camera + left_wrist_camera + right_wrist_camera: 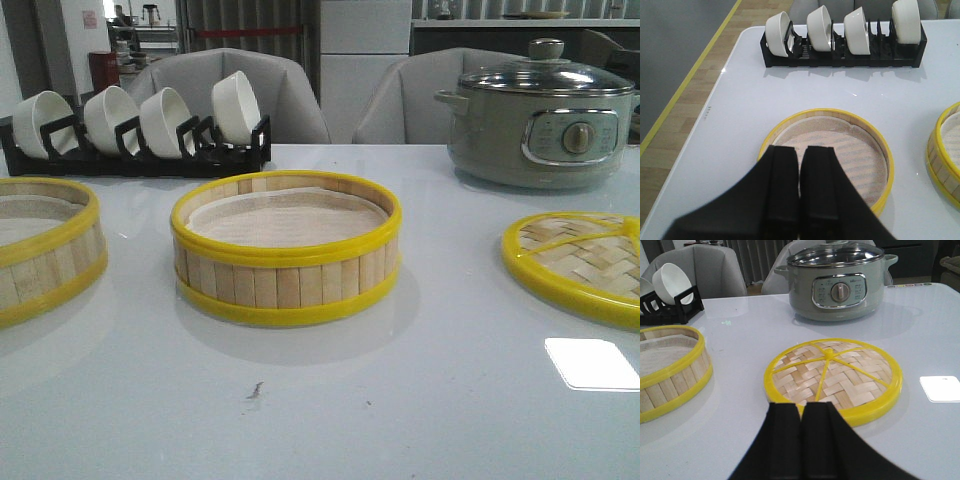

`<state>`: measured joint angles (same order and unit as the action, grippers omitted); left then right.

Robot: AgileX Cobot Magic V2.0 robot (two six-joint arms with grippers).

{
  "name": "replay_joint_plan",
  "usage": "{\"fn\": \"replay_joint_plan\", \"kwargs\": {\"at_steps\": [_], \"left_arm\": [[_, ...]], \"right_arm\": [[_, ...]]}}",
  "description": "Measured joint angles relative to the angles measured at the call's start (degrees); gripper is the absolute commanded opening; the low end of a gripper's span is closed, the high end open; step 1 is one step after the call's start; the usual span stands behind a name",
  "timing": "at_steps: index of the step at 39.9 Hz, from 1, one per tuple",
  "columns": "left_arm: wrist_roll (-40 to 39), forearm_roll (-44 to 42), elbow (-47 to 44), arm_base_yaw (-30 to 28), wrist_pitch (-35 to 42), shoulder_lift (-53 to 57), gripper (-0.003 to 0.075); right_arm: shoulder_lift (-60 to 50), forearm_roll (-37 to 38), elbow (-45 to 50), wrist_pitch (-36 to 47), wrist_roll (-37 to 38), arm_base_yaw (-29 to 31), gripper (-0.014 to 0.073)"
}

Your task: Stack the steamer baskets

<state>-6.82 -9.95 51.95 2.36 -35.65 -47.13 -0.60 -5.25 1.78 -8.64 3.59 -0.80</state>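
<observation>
Two steamer baskets stand on the white table, apart from each other. One steamer basket (pixel 286 250) sits in the middle; its side also shows in the right wrist view (pixel 670 372). The other steamer basket (pixel 45 250) is at the left edge of the front view. Seen from the left wrist, that left basket (pixel 840 150) lies under my left gripper (pixel 800 150), which is shut and empty above its near rim, and the middle basket (pixel 945 150) shows at the edge. My right gripper (pixel 801 406) is shut and empty, hovering at the near rim of the woven lid (pixel 835 375).
A black rack of white bowls (pixel 135 125) stands at the back left. A grey electric pot with a glass lid (pixel 540 115) stands at the back right. The woven yellow-rimmed lid (pixel 580 262) lies flat at the right. The table's left edge (pixel 715 120) borders a wood floor.
</observation>
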Motion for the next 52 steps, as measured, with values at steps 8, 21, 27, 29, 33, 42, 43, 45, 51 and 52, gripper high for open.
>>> {"fn": "replay_joint_plan", "kwargs": {"at_steps": [8,21,27,29,33,42,43,45,51,52], "left_arm": [[0.0,0.5,0.0,0.0,0.1,0.0,0.0091],[0.0,0.9,0.0,0.0,0.0,0.0,0.0091],[0.0,0.9,0.0,0.0,0.0,0.0,0.0091],[0.0,0.9,0.0,0.0,-0.1,0.0,0.0091],[0.0,1.1,0.0,0.0,-0.5,0.0,0.0091],[0.0,1.3,0.0,0.0,-2.2,0.0,0.0091],[0.0,1.3,0.0,0.0,-2.4,0.0,0.0091],[0.0,1.3,0.0,0.0,-2.7,0.0,0.0091],[0.0,2.0,0.0,0.0,-2.8,0.0,0.0091],[0.0,2.1,0.0,0.0,-2.8,0.0,0.0091]], "right_arm": [[0.0,1.7,0.0,2.6,0.0,0.0,0.0056],[2.8,4.7,-7.0,1.1,6.7,-2.9,0.0056],[15.6,5.6,-19.7,-6.4,5.9,-5.7,0.0056],[20.9,5.7,-24.5,-8.5,5.7,-6.0,0.0056],[31.9,5.6,-34.5,-13.5,5.5,-6.0,0.0056],[47.0,5.8,-46.7,-19.8,5.5,-6.0,0.0056],[47.7,5.8,-47.1,-19.8,5.5,-6.0,0.0056],[49.2,5.8,-47.6,-19.4,5.5,-6.0,0.0056],[50.5,5.3,-47.9,-18.5,5.5,-6.0,0.0056],[50.6,5.3,-47.9,-18.4,5.5,-6.0,0.0056]]}}
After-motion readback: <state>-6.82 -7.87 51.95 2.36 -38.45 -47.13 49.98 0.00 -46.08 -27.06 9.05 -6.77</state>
